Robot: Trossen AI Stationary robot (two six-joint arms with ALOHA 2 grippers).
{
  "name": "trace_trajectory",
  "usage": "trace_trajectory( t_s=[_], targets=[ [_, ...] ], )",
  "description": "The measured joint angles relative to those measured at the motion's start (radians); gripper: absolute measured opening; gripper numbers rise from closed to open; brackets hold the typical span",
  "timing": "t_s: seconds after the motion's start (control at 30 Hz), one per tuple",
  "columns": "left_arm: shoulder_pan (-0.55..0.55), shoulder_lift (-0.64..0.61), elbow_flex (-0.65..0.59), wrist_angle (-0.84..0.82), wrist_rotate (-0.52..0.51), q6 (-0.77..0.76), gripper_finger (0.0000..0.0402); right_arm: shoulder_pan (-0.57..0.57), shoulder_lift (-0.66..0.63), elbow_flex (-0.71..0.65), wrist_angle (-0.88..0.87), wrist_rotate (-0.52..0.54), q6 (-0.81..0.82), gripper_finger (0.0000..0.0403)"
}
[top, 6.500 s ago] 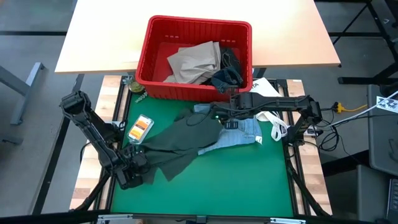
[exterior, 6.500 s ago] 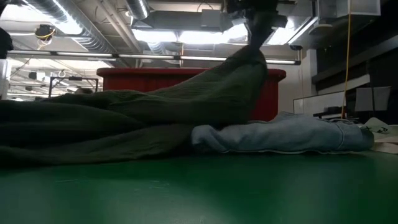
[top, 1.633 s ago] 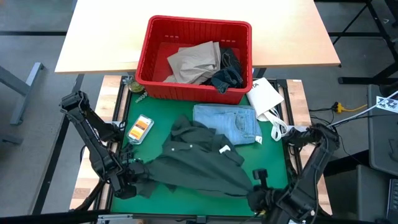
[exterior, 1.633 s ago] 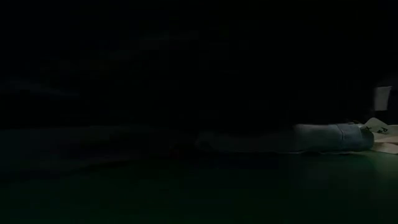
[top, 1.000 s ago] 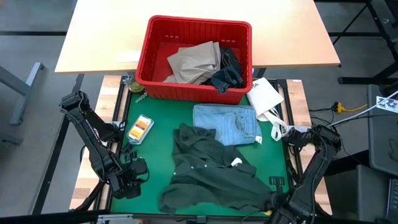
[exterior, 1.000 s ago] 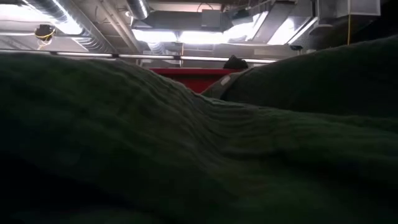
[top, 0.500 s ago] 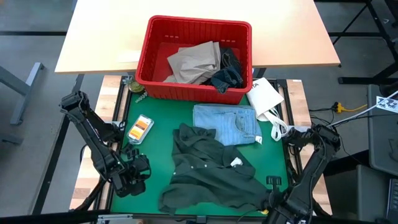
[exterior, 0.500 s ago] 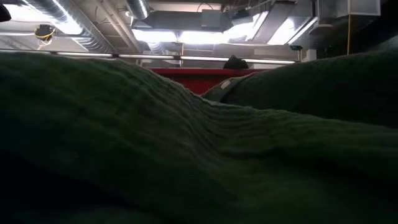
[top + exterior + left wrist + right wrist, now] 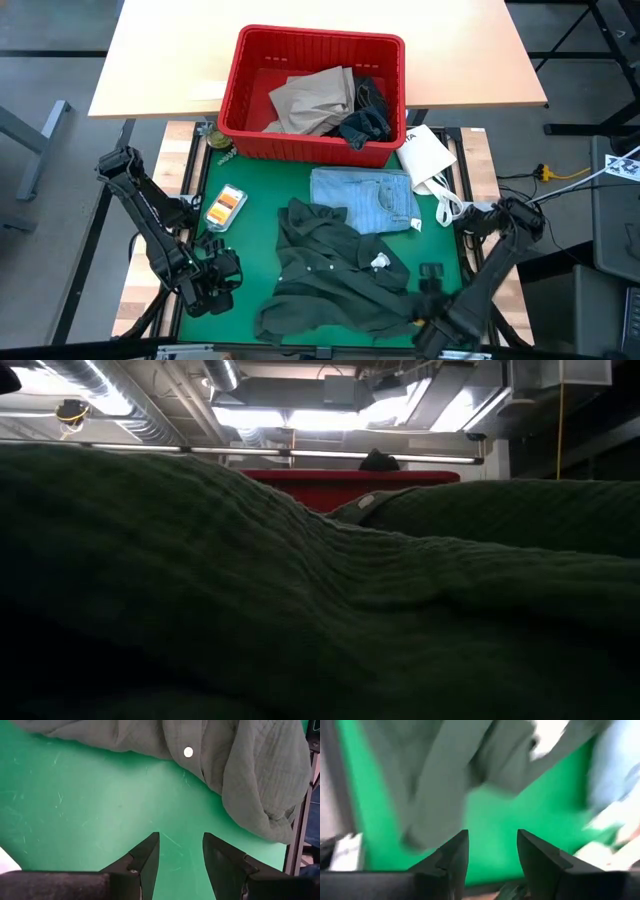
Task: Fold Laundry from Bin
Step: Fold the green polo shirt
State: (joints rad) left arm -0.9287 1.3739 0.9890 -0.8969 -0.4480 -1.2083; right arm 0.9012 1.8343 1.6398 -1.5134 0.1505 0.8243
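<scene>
Since half a second ago, the right gripper (image 9: 432,276) has been lifted away from the near right corner of the dark green garment (image 9: 335,277) and its fingers have been parted; nothing is held between them in the right wrist view. The left gripper (image 9: 222,272) is seen just beside the garment's left edge, low over the green surface (image 9: 250,220), with its fingers likewise parted and empty.

The garment has been dropped in a rumpled heap on the near half of the surface. Its long axis is judged to run diagonally, from the collar end near the light blue garment (image 9: 366,198) down toward the near right corner. A button (image 9: 188,752) is shown facing up in the left wrist view.

The step in hand is judged to be spreading the garment flat before any fold is made. For the next move, two edges or corners would probably need to be found and gripped, one by each gripper, so that the cloth can be drawn out smooth.

More laundry, tan trousers (image 9: 315,100) and dark denim (image 9: 366,118), is left in the red bin (image 9: 320,42) at the far side.
</scene>
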Motion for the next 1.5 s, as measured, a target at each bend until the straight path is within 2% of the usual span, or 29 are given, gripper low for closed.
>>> trace_trajectory(
  t_s=[0.1,0.23,0.43,0.57,0.73,0.83,0.93,1.17,1.5],
  targets=[
    [0.000,0.000,0.000,0.001,-0.003,0.012,0.0144,-0.090,0.000,0.000,0.019,0.116,-0.178,0.0167],
    [0.000,0.000,0.000,0.001,-0.004,0.013,0.0144,-0.248,0.000,0.000,0.110,0.196,-0.462,0.0168],
    [0.000,0.000,0.000,0.001,-0.004,0.013,0.0144,-0.502,0.000,0.000,0.382,0.177,-0.904,0.0168],
    [0.000,0.000,0.000,0.001,-0.004,0.013,0.0144,-0.653,0.000,0.000,0.540,0.135,-1.072,0.0168],
    [0.000,0.000,0.000,0.002,-0.004,0.013,0.0144,-0.791,0.016,0.001,0.665,-0.011,-1.116,0.0168],
    [0.000,0.000,0.000,0.003,-0.005,0.013,0.0144,-0.827,0.049,0.001,0.713,-0.099,-1.119,0.0168],
    [0.000,0.000,0.000,0.010,-0.005,0.013,0.0144,-0.832,0.089,0.000,0.727,-0.142,-1.153,0.0168],
    [-0.008,0.001,0.000,0.024,-0.008,0.013,0.0144,-0.814,0.163,0.000,0.719,-0.168,-1.213,0.0168],
    [-0.008,0.001,0.000,0.023,-0.013,0.014,0.0144,-0.817,0.178,0.000,0.720,-0.109,-1.209,0.0154]
  ],
)
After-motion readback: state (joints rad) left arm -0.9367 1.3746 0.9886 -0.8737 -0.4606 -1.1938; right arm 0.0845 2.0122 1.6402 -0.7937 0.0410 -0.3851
